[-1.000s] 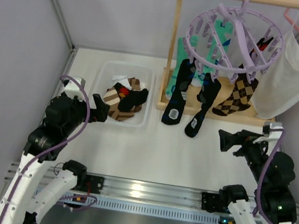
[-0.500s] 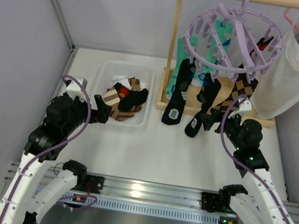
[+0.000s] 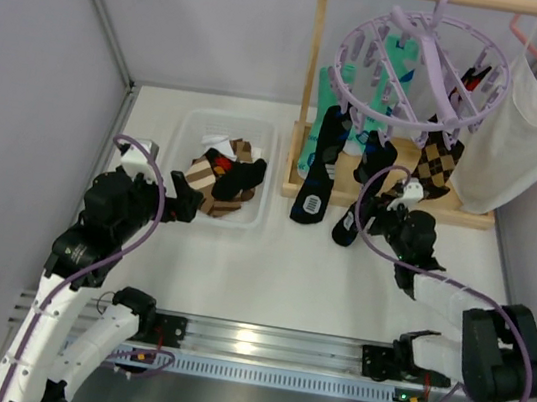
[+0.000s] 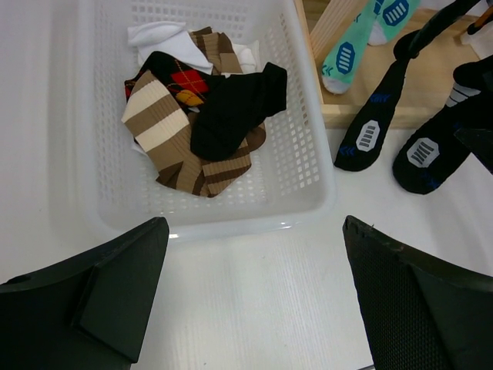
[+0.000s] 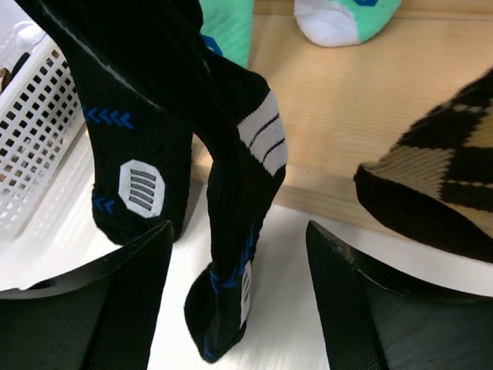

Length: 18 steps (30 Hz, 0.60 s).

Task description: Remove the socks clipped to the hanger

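Right gripper (image 5: 235, 297), newly arrived below the hanger (image 3: 421, 62), straddles a black sock (image 5: 235, 193), jaws narrowing but not yet gripping, ready to pull.

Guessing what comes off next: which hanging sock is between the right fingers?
The black sock with the white striped patch: it hangs between the right fingers. The other black sock, with a grey badge, hangs left; the brown checked sock right.

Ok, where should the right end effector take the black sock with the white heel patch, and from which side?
Take the foot just below the heel patch of the black sock, coming level from the near side. It hangs straight and narrow there, centred in the open right end effector.
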Motion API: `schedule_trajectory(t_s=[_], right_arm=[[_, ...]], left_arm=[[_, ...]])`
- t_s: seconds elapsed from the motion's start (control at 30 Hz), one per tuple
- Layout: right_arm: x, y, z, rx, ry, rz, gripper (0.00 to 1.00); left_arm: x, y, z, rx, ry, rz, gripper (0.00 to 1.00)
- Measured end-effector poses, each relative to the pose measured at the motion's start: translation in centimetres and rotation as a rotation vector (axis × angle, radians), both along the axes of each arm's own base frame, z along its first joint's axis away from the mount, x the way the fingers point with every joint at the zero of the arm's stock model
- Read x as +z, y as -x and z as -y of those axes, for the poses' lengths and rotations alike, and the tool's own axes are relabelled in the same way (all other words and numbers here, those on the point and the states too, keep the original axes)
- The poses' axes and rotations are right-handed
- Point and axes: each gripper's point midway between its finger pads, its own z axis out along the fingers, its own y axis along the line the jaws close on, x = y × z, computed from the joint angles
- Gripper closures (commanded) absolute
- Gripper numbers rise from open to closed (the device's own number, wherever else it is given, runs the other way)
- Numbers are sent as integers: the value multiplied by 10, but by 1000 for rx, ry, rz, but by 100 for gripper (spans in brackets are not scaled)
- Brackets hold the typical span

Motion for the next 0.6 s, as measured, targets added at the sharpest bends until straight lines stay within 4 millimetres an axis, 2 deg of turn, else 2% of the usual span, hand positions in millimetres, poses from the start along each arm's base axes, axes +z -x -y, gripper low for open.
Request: schedule_trajectory(t_s=[0.1, 0.13, 0.23, 0.4, 0.5, 0.6], right_arm=[[-2, -7, -9, 16, -8, 34, 51], [-3, -9, -13, 26, -12, 45, 68], [-5, -11, -26, 55, -13, 66, 99], [6, -7, -42, 63, -36, 119, 100], [14, 10, -58, 63, -40, 153, 100], [28, 31, -81, 82, -58, 189, 100]], left_arm=[[-1, -2, 0, 8, 3, -5, 2], [-2, -3, -1, 18, 5, -10, 2], [-4, -7, -4, 58, 25, -27, 2], [3, -7, 2, 83, 122, -57, 2], [35, -11, 18, 30, 189, -45, 2], [84, -22, 31, -12, 257, 6, 2]])
